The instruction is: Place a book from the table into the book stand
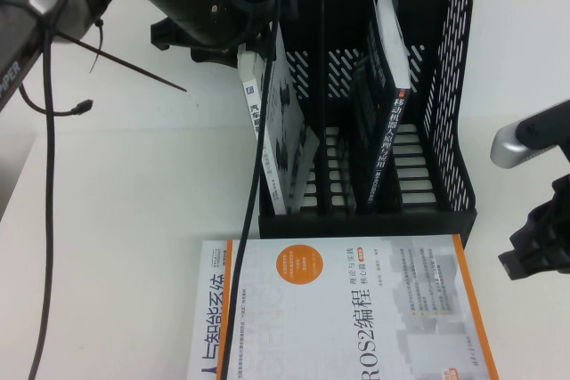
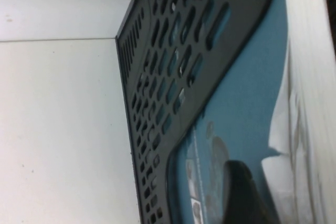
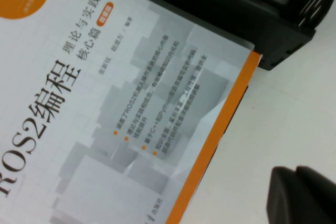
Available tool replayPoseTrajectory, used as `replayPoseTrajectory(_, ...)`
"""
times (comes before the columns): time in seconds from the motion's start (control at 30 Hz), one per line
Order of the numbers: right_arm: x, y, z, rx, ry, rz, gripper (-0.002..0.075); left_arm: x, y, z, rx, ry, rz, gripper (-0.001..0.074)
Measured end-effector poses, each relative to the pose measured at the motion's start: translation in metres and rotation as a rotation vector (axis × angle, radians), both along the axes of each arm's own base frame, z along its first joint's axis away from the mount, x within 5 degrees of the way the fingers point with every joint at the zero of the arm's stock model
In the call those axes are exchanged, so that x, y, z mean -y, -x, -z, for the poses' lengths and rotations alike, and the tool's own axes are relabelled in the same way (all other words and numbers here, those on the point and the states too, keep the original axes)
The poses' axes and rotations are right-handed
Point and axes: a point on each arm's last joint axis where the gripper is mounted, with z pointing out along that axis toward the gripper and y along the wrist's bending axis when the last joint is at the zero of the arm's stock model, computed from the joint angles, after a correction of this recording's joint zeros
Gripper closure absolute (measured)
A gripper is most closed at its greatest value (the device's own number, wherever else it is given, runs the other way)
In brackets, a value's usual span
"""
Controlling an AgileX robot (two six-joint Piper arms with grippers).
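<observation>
The book [image 1: 283, 135], white with grey pictures, stands tilted in the left slot of the black book stand [image 1: 456, 86], its lower edge on the slotted base. My left gripper [image 1: 242, 49] is at the book's upper far corner, part open around it. In the left wrist view one dark finger [image 2: 242, 195] lies on the book's blue cover [image 2: 247, 93], next to the stand's perforated side [image 2: 173, 61]; the other finger is hidden behind the white page edge [image 2: 310, 77]. My right gripper [image 1: 534, 255] is shut and empty, low over the table [image 1: 134, 220] right of the stand; it also shows in the right wrist view [image 3: 304, 195].
A dark-spined book [image 1: 385, 122] with red and white characters leans in the stand's middle. The orange-edged white ROS2 book [image 1: 347, 309] lies flat on the table just in front of the stand, also seen in the right wrist view [image 3: 105, 103]. A black cable [image 1: 258, 175] hangs across the stand.
</observation>
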Motion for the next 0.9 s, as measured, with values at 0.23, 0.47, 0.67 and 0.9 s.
replayPoseTrajectory(0.23,0.002,0.003,-0.008,0.045,-0.011,-0.001,0.0721,-0.006,0.006,-0.012,0.042,-0.028,-0.007,0.0414)
replayPoseTrajectory(0.47,0.02,0.024,-0.044,0.211,-0.019,0.053,0.0721,-0.028,0.034,-0.059,0.176,-0.122,-0.047,0.0414)
replayPoseTrajectory(0.67,0.038,0.058,-0.08,0.367,-0.092,0.104,0.0721,-0.048,0.069,-0.094,0.228,-0.206,-0.045,0.0414)
replayPoseTrajectory(0.9,0.057,0.099,-0.105,0.472,-0.189,0.158,0.0721,-0.072,0.119,-0.133,0.273,-0.251,-0.056,0.0414)
